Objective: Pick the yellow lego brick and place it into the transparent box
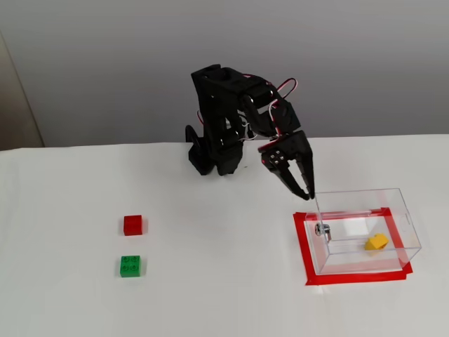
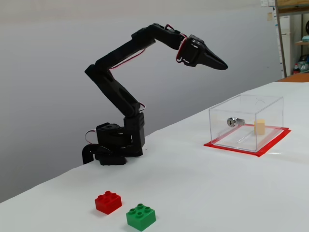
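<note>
Yellow brick rests in its clear box as the arm hangs above and to the side

The yellow lego brick, small, glossy and lying askew, sits on the floor of the transparent box at lower right of the higher fixed view; the low side view shows it pale behind the see-through wall. The box, hard clear plastic with a small metal knob, stands on a red tape outline. The matte black gripper hangs up and left of the brick, outside the box's left wall, empty, its pointed fingers a little apart. Glossy red brick and green brick lie far left on the white table.
</note>
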`<state>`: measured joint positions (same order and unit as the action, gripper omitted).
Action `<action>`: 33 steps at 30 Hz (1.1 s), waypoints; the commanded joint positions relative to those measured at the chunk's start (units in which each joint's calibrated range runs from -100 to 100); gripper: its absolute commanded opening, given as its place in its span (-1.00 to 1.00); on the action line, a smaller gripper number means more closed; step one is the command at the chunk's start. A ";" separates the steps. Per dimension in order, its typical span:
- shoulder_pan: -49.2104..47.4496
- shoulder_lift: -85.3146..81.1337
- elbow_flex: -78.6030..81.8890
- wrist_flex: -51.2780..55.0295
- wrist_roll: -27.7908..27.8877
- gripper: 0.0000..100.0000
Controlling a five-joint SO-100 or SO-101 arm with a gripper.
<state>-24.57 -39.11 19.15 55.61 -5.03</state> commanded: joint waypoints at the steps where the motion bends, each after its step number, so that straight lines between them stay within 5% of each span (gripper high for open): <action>1: 7.01 -6.84 4.90 1.31 2.42 -0.97; 11: 19.06 -27.54 28.59 1.22 8.11 -0.97; 33: 19.14 -60.63 65.57 1.13 7.43 -0.97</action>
<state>-5.77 -98.56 82.88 56.56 2.69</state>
